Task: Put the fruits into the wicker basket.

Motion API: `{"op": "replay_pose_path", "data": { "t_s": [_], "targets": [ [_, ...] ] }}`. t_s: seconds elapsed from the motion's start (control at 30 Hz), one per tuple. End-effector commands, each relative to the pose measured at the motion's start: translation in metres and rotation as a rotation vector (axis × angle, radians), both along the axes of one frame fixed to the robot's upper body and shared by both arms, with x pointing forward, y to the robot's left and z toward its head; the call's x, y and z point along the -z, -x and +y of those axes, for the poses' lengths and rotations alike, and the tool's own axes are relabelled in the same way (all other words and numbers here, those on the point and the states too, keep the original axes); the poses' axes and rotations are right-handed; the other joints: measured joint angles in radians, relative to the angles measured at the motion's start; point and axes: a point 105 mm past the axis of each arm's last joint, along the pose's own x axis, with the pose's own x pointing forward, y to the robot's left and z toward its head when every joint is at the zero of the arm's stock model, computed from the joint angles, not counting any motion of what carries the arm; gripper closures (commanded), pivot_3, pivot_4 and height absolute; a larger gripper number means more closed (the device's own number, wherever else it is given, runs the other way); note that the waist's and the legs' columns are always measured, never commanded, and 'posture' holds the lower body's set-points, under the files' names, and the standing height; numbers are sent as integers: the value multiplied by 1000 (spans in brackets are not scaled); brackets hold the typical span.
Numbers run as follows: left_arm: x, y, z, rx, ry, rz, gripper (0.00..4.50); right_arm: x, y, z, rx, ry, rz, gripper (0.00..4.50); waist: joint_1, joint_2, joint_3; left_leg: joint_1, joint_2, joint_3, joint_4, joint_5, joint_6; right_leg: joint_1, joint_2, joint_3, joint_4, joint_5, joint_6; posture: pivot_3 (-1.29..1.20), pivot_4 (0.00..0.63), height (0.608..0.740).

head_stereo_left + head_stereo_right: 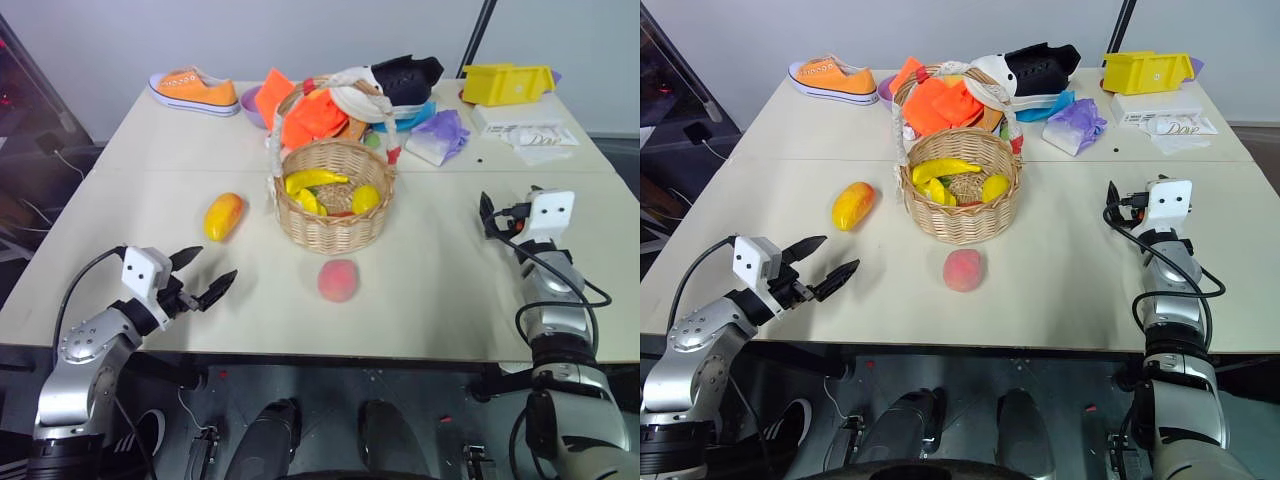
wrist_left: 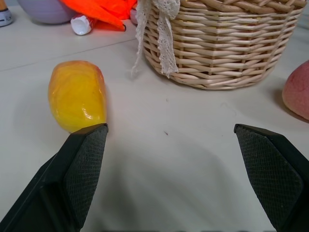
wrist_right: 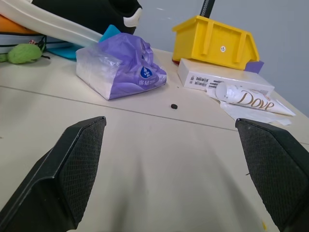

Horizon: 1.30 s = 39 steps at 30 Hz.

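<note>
2 head eyes, 2 wrist close-ups

Light is bright, even and diffuse, falling from above onto the pale table (image 1: pixel 450 300), which shows no hard glare. Shadows are soft: the peach (image 1: pixel 339 280) casts a faint one toward 6 o'clock, the wicker basket (image 1: pixel 333 215) a thin dark rim at its base. The mango (image 2: pixel 77 94) carries small glossy highlights in the left wrist view. Near objects there stay sharp; the scene dims toward 9 o'clock off the table.
</note>
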Motion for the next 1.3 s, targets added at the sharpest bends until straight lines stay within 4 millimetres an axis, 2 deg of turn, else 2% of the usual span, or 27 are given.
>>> {"op": "replay_pose_path", "data": {
  "t_s": [0.03, 0.17, 0.53, 1.03, 1.1, 1.17, 1.3],
  "targets": [
    [-11, 1, -1, 6, -21, -61, 0, -14, 0, 4, -17, 11, -48, 18, 0, 0, 0, 0, 0, 0, 0, 0, 0, 0, 0, 0, 0, 0, 0, 0, 150, 740],
    [-14, -5, 6, -39, -49, -70, 0, -14, 1, 4, -20, 13, -44, 18, 1, 0, 0, 0, 0, 0, 0, 0, 0, 0, 0, 0, 0, 0, 0, 0, 150, 740],
    [-27, -6, 0, 9, 1, -125, 0, -17, 1, 11, -40, 21, -53, 18, 0, 0, 0, 0, 0, 0, 0, 0, 0, 0, 0, 0, 0, 0, 0, 0, 150, 740],
    [-28, -3, -4, 50, 7, -147, 0, -18, 3, 13, -60, 16, -59, 18, 1, 0, 0, 0, 0, 0, 0, 0, 0, 0, 0, 0, 0, 0, 0, 0, 150, 740],
    [-30, -1, -1, 49, 3, -170, 0, -26, 10, 21, -114, 18, -105, 18, 2, 0, 0, 0, 0, 0, 0, 0, 0, 0, 0, 0, 0, 0, 0, 0, 150, 740],
    [-31, 0, 4, 40, 2, -181, 0, -40, 26, 36, -252, -18, -185, 18, 3, 0, 0, 0, 0, 0, -1, 0, 0, 0, 0, 0, 0, 0, 0, 0, 150, 740],
    [-34, 5, 19, 7, 18, -198, 0, -35, 56, 54, -386, -22, -147, 18, 5, 0, 0, 0, 0, -1, -1, 0, 0, 0, 0, 0, 0, 0, 0, 0, 150, 740]
  ]
}}
